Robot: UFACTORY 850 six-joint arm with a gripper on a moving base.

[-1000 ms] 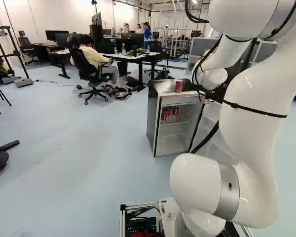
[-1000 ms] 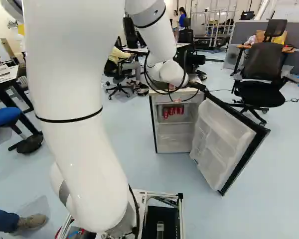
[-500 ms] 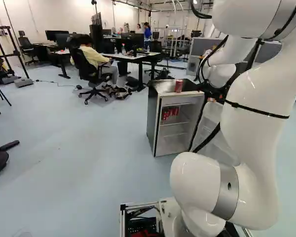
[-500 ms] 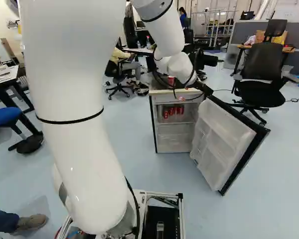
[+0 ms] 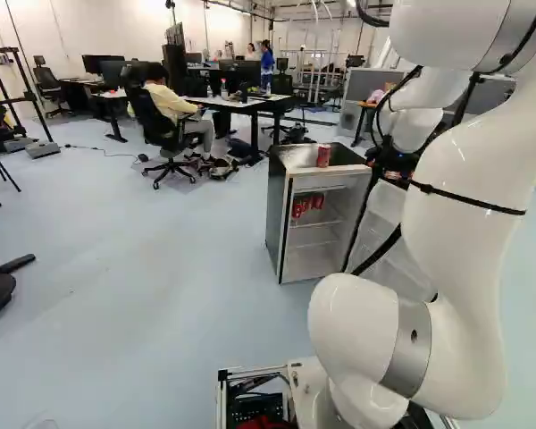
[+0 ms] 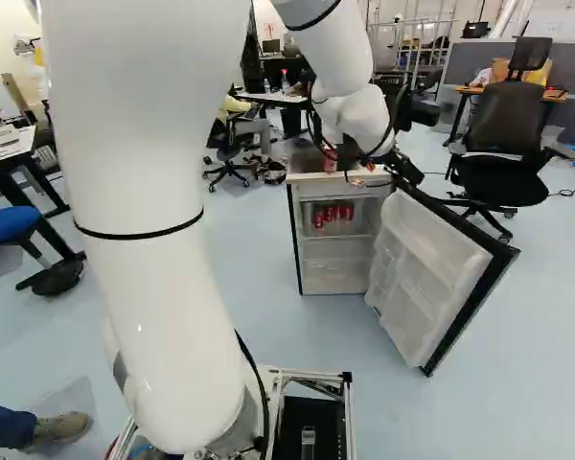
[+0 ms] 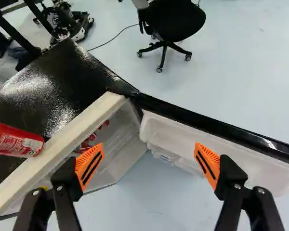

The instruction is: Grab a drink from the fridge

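So the gripper, a black two-finger one with orange pads (image 6: pixel 364 174), is wide open. In the wrist view its fingers (image 7: pixel 89 166) stand well apart, one over the front of the fridge opening, the other over the inside of the door. Looking between them, you get the hinge corner where the door meets the cabinet, plus some pale blue floor (image 7: pixel 168 202).

The fridge itself is a small, boxy one with dark sides and a glossy black top (image 5: pixel 282 214), and its black-edged door with a white plastic inner liner (image 6: pixel 426 264) is swung wide open. The drinks are in two spots. A few red cans (image 6: pixel 333 213) sit inside on the upper shelf, close together, and one more red can with a silver end (image 5: pixel 323 155) stands upright on the fridge top near the front edge. In the wrist view that one is off to the side of the gripper, beyond the finger on the fridge side, and apart from it.

The white arm (image 6: pixel 139 259) reaches forward, with its wrist near the open door, above the level of the shelf. Past the door there's a black office chair with a mesh back (image 6: pixel 503 125).
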